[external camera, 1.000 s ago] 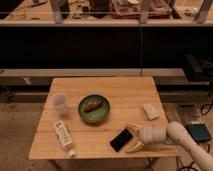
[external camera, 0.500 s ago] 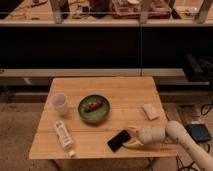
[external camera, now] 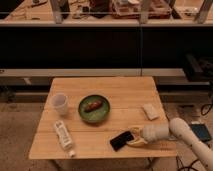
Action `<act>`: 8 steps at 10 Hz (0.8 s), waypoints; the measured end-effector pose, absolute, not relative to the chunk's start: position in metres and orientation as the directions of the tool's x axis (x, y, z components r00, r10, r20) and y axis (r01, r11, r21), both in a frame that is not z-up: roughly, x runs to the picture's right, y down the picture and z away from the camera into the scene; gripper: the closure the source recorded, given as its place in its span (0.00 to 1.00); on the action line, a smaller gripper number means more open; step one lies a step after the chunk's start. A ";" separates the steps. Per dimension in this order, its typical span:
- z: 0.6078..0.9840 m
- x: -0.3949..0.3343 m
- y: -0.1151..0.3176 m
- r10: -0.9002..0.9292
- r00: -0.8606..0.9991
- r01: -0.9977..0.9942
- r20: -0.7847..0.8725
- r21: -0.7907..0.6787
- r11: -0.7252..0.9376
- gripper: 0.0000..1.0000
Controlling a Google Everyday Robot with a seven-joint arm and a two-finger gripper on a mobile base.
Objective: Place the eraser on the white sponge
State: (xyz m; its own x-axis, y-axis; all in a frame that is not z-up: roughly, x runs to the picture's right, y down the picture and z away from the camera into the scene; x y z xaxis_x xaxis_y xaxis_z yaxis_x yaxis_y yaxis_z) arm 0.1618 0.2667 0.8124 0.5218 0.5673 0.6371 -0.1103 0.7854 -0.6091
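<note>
The eraser [external camera: 121, 140], a flat black slab, lies near the front edge of the wooden table [external camera: 100, 87], right of centre. My gripper [external camera: 134, 138] reaches in from the right and sits at the slab's right end, touching it or close to it. The white sponge [external camera: 149, 111], a small off-white pad, lies near the table's right edge, behind the gripper and apart from it.
A green bowl [external camera: 94, 109] with a brown item inside stands mid-table. A white cup [external camera: 60, 103] is at the left. A white labelled bottle [external camera: 63, 136] lies at the front left. A dark counter with clutter runs behind the table.
The gripper has stayed at the black slab's right end. The slab and arm show hardly any shift.
</note>
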 end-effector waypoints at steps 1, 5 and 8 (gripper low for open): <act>0.813 0.176 0.267 0.584 0.537 -0.129 0.608 -0.626 0.769 1.00; 0.808 0.231 0.262 0.646 0.565 -0.221 0.514 -0.660 0.718 1.00; 0.793 0.254 0.259 0.665 0.564 -0.243 0.491 -0.670 0.701 1.00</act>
State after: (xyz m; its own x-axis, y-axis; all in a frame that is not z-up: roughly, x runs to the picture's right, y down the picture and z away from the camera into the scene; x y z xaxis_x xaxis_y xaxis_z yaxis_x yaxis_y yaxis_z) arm 0.2540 0.2592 0.7930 0.5637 0.6645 0.4905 -0.2435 0.7012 -0.6701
